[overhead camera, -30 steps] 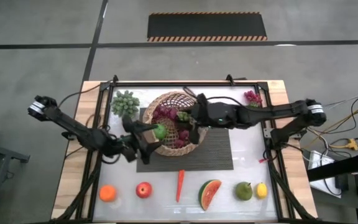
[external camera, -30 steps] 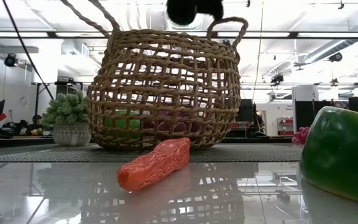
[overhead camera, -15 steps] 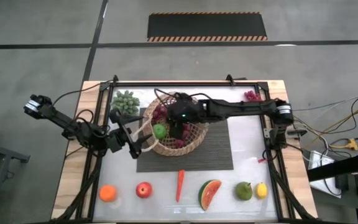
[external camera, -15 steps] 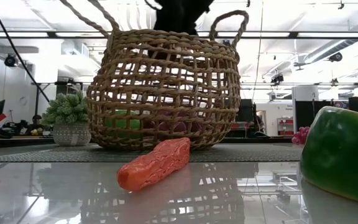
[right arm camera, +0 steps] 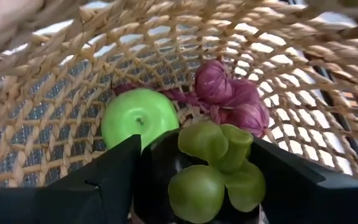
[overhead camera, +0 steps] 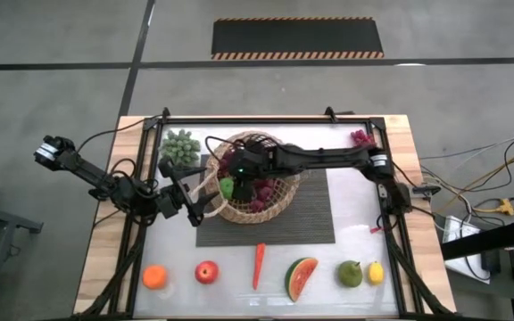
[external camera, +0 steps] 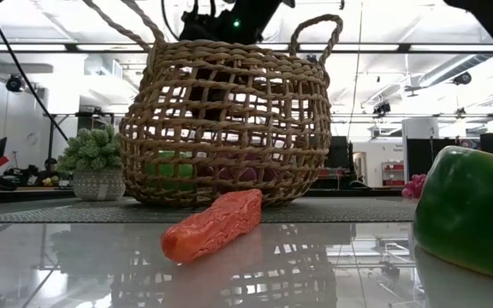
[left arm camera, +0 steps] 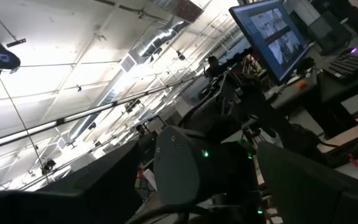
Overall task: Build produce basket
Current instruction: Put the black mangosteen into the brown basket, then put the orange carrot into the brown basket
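The wicker basket [overhead camera: 279, 203] stands on a dark mat. A green apple [right arm camera: 138, 118] and purple grapes [right arm camera: 232, 96] lie on its floor. My right gripper [right arm camera: 197, 186] reaches down into the basket from the table's right. It is opening around a dark purple piece with green lobes [right arm camera: 207, 152]. In the low view it shows dark behind the weave [external camera: 208, 90]. My left gripper [overhead camera: 196, 203] hangs open just outside the basket's left wall, with nothing between its fingers. My right gripper has the dark purple piece between its two opening fingers. The fingers slant down from the table's right. The piece is inside the basket over the apple and grapes; whether it rests on them I cannot tell.
A potted green succulent stands at the far left and a small red bunch [overhead camera: 361, 138] at the far right. Along the near edge lie an orange [overhead camera: 154, 277], red apple [overhead camera: 206, 272], carrot [overhead camera: 259, 265], watermelon slice [overhead camera: 302, 278], pear [overhead camera: 350, 274] and lemon [overhead camera: 376, 273].
My right gripper has swept from the basket's right rim toward the table's left, tipped downward and sunk into the basket with its piece. My left gripper has drawn back from the basket toward the left edge, leaving the green apple in the basket.
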Tool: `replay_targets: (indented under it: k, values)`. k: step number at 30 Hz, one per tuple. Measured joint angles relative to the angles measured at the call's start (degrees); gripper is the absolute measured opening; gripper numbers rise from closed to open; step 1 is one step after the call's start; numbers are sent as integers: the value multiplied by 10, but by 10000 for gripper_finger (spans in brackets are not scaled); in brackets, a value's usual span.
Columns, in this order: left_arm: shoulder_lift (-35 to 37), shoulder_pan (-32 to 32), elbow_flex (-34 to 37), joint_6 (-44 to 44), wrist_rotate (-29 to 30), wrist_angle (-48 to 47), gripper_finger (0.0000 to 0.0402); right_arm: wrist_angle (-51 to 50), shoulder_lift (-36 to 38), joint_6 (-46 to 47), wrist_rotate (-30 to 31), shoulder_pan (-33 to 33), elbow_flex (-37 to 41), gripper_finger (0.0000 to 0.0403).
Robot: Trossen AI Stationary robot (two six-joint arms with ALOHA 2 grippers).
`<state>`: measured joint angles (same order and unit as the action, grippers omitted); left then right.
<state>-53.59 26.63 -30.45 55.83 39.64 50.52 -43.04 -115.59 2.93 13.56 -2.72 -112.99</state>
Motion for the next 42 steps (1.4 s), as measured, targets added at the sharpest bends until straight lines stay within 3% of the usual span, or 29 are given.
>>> replay_targets:
  k: [7, 17, 25, 36, 42]
  values:
    - [1, 0, 4, 0, 2, 0, 306, -9, -9, -1, 0, -2, -6, 302]
    - [1, 0, 7, 0, 2, 1, 306, -19, 23, -8, 0, -2, -10, 302]
    - [1, 0, 9, 0, 2, 0, 306, -49, 105, -5, -7, 11, -10, 300]
    - [-5, 0, 7, -31, -1, 1, 306, -130, 210, 49, -20, 106, 4, 299]
    - [-5, 0, 7, -45, -3, 17, 306, -157, 245, 11, -20, 185, 34, 299]
